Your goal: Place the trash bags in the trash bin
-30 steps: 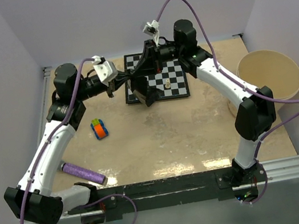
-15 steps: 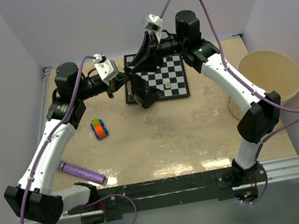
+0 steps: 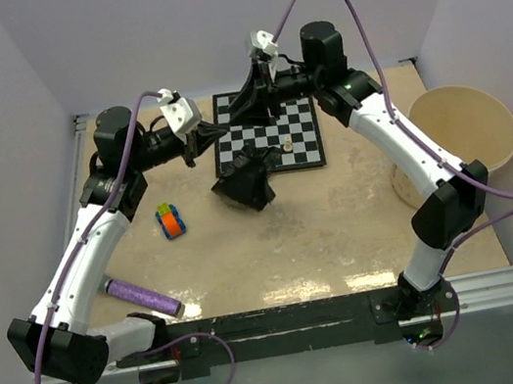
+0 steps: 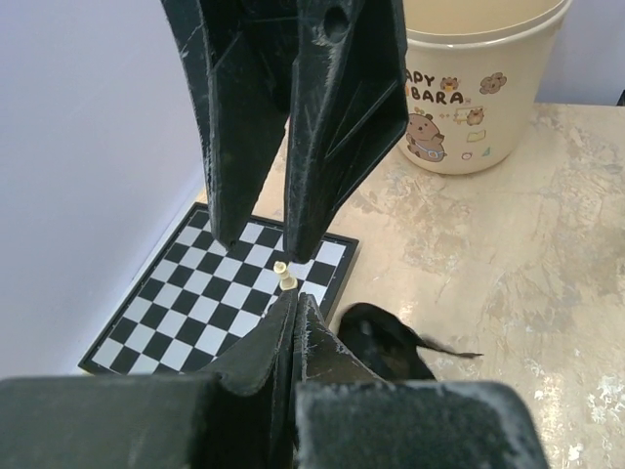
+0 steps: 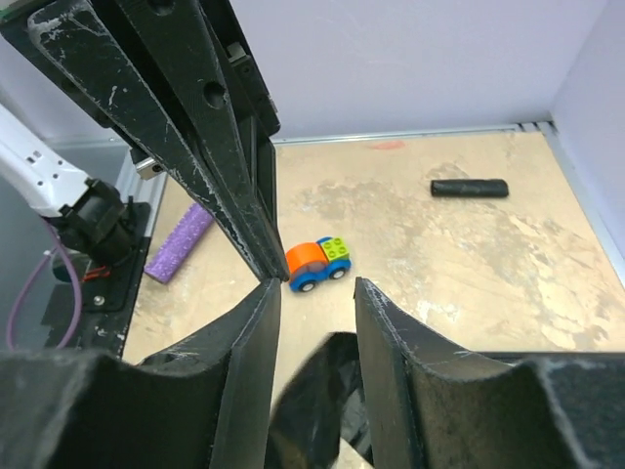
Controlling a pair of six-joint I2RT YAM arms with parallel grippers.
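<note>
A crumpled black trash bag (image 3: 248, 182) is in midair by the chessboard's front edge, blurred in both wrist views (image 4: 386, 342) (image 5: 322, 401). My right gripper (image 3: 225, 124) (image 5: 314, 291) is open above it, the bag showing below its spread fingers. My left gripper (image 3: 212, 136) (image 4: 293, 301) is shut, tips almost touching the right gripper's. No film shows between its tips, and they hide the bag's near part. A short black trash bag roll (image 5: 470, 188) lies far off near a wall. The cream trash bin (image 3: 422, 113) (image 4: 479, 98) stands at the right edge.
The chessboard (image 3: 292, 141) (image 4: 195, 303) carries a small pale chess piece (image 3: 285, 145) (image 4: 285, 276). A blue and orange toy car (image 3: 171, 220) (image 5: 317, 264) sits left of centre. A purple textured roll (image 3: 143, 297) (image 5: 179, 244) lies near the left arm's base. Walls close three sides.
My right gripper has opened and risen off the bag. The bag has spread out and dropped lower, toward the table's front. The left gripper stayed shut and barely moved.
</note>
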